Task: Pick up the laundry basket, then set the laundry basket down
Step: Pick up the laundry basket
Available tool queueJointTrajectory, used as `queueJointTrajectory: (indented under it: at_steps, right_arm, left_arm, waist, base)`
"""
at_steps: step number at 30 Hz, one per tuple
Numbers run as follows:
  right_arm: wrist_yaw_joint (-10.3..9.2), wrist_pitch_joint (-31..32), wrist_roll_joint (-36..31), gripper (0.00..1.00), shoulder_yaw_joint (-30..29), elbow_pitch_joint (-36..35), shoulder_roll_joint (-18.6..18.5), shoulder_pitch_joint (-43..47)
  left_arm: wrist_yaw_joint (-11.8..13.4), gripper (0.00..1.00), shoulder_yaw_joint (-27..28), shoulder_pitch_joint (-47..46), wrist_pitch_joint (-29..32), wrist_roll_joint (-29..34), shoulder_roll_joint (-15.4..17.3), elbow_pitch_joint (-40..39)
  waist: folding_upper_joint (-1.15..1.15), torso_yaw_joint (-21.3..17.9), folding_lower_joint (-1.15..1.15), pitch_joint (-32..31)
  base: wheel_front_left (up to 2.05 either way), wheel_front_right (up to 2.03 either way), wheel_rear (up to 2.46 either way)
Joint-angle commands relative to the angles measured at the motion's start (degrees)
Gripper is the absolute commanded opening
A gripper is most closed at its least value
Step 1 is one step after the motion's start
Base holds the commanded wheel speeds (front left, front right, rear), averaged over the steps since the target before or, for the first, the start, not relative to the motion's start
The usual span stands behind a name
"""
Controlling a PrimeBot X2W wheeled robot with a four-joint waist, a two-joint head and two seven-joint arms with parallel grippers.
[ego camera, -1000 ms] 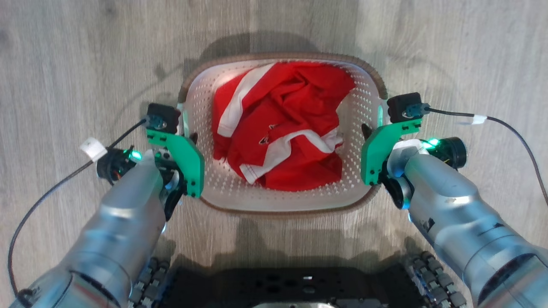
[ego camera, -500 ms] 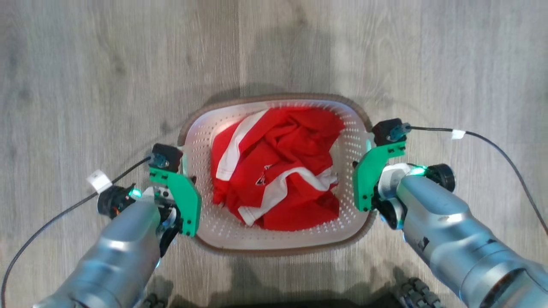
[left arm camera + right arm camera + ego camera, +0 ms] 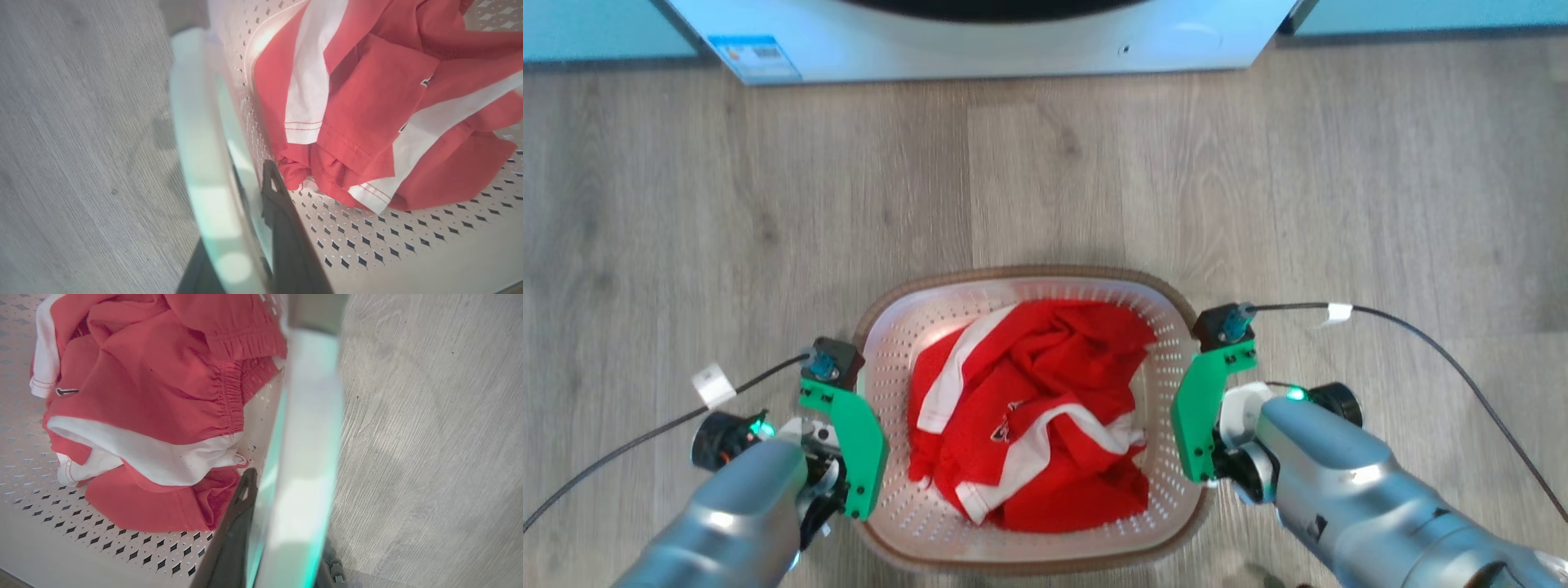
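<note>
Jaws of left gripper (image 3: 241,220) are narrow, pinched on the white plastic side handle (image 3: 196,134): one dark finger (image 3: 278,212) sits inside the wall, the other outside, under the handle bar. The right gripper (image 3: 286,522) is the mirror of that on the opposite white handle (image 3: 310,416), jaws closed down across it, inner finger (image 3: 237,522) against the perforated wall. So the rounded white perforated plastic laundry basket with brown woven-look rim (image 3: 1021,276) spans between the two sets of jaws, gripped at both sides. Can't tell if its base is off the ground. A crumpled red garment with white stripes (image 3: 1029,408) lies inside, just inboard of both inner fingers, contact unclear. Grey wood-look plank floor (image 3: 768,204) is outboard of both jaws. Well beyond the fingertips is a white washing-machine front (image 3: 980,41) with a small blue label (image 3: 754,55).
</note>
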Motion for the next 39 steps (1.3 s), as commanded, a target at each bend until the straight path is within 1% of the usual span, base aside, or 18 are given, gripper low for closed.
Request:
queueJointTrajectory:
  at_steps: [1, 11, 21, 26, 31, 39]
  right_arm:
    - [0.44, 0.1, -0.2, 0.00, 1.6, -2.9, 1.2, 1.3]
    - [0.44, 4.4, 1.4, 0.00, 4.4, -6.0, 1.2, 3.2]
    - [0.44, 10.3, 3.0, 0.00, 6.2, -8.0, 1.2, 4.7]
    - [0.44, 11.9, 3.2, 0.00, 5.8, -9.2, 1.2, 4.3]
    - [0.44, 13.0, 3.0, 0.00, 5.0, -10.5, 0.9, 4.0]
    - [0.44, 15.1, 1.8, 0.00, 3.7, -13.2, -0.3, 4.9]
  left_arm:
    - [-0.4, 0.00, -1.0, 0.3, 1.0, 0.5, 2.0, -1.5]
    - [-0.4, 0.00, -4.5, 2.5, 7.0, 0.0, 6.3, -9.1]
    - [-0.4, 0.00, -5.2, 6.7, 13.7, 0.8, 11.4, -19.0]
    - [-0.3, 0.00, -5.2, 7.7, 15.5, 0.7, 13.8, -23.1]
    - [1.1, 0.00, -5.2, 8.7, 17.1, 0.1, 16.0, -27.6]
    - [4.3, 0.00, -5.2, 10.1, 19.9, 0.0, 19.6, -36.5]
  waist:
    - [-0.01, -0.4, 0.00, -2.1]
    - [-0.01, -0.7, 0.00, -8.7]
    - [-0.01, -0.8, 0.00, -15.1]
    - [-0.01, -0.6, 0.00, -17.2]
    - [-0.01, -0.1, 0.00, -19.0]
    - [-0.01, 0.3, 0.00, -20.9]
  base:
    - [0.00, 0.00, 0.00]
    - [0.00, 0.00, 0.00]
    - [0.00, 0.00, 0.00]
    - [0.00, 0.00, 0.00]
    - [0.00, 0.00, 0.00]
    - [0.00, 0.00, 0.00]
